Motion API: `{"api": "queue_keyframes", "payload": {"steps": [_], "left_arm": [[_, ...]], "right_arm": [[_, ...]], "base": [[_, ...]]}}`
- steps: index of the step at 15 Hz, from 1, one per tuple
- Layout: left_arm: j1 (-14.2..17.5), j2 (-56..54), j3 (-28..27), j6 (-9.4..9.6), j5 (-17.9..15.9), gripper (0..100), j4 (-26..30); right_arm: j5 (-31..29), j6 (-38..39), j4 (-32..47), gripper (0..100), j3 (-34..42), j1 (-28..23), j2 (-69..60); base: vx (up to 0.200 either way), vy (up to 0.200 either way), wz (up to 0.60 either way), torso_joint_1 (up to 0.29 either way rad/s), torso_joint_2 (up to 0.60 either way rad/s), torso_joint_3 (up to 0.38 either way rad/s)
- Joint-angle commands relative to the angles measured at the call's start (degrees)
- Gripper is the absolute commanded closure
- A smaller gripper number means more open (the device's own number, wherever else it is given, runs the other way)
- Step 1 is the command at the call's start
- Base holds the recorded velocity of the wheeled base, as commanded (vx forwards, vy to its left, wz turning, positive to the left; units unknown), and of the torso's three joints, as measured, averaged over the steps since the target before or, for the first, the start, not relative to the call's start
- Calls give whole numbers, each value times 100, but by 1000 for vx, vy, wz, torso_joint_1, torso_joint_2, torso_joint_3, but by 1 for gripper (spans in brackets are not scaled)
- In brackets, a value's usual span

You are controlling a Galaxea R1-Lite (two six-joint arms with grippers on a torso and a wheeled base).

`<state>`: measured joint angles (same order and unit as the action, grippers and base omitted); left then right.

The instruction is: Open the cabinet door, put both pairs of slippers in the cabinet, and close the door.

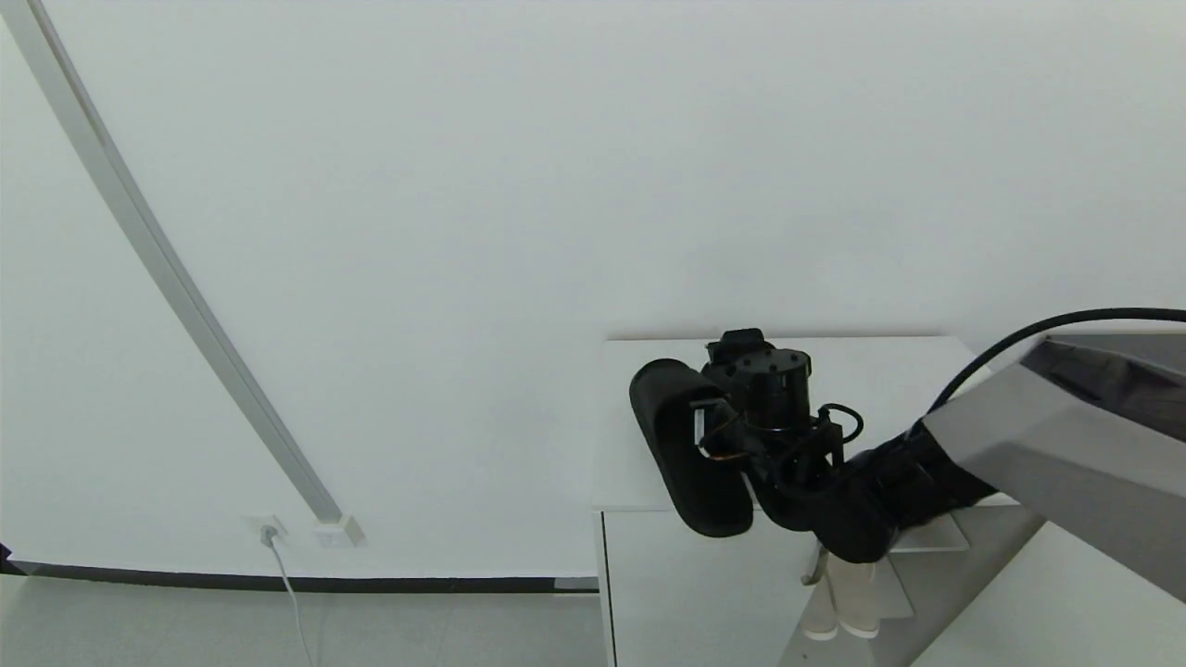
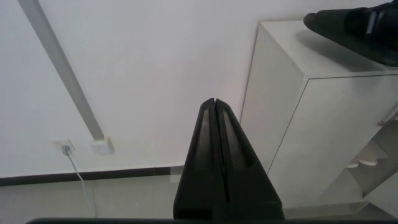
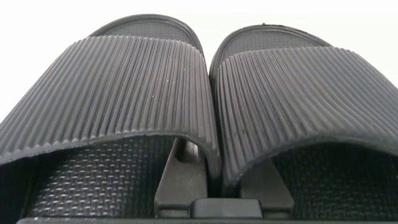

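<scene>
A pair of black slippers with ribbed straps is held side by side, soles upright, in front of the near left corner of the white cabinet's top. My right gripper is shut on the pair, its fingers tucked under the straps. The left wrist view catches the black slippers above the cabinet. My left gripper hangs to the cabinet's left, fingers pressed together and holding nothing. The cabinet's left door panel is flat and closed. To its right, shelves show in an open section.
Two pale upright objects, possibly slippers, stand under the shelf in the open section. A grey conduit slants down the white wall to a socket with a plugged cable. Bare floor lies left of the cabinet.
</scene>
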<state>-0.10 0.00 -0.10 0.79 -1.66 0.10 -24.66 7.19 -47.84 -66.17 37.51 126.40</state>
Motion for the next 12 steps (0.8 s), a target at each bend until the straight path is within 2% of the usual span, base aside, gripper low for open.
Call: {"api": "queue_keyframes", "payload": {"steps": [1,4,8,12], "left_arm": [[1,0,1,17,-1,100,-1],[1,0,1,-9,8,100,-1],[1,0,1,-9,16,100,-1],[1,9,1,-18,8,100,-1]], "right_arm": [[128,10,-156,100,1326,406,-1346],[163,45,-323,100,2433,652,-2085],[181,54,-349,100,2583,758,-2111],[172,54,-349,100,2697,854,-2155]], "base": [[0,0,0,0,0,0],[0,0,0,0,0,0],[0,0,0,0,0,0],[-200,0,0,7,5,-1]]}}
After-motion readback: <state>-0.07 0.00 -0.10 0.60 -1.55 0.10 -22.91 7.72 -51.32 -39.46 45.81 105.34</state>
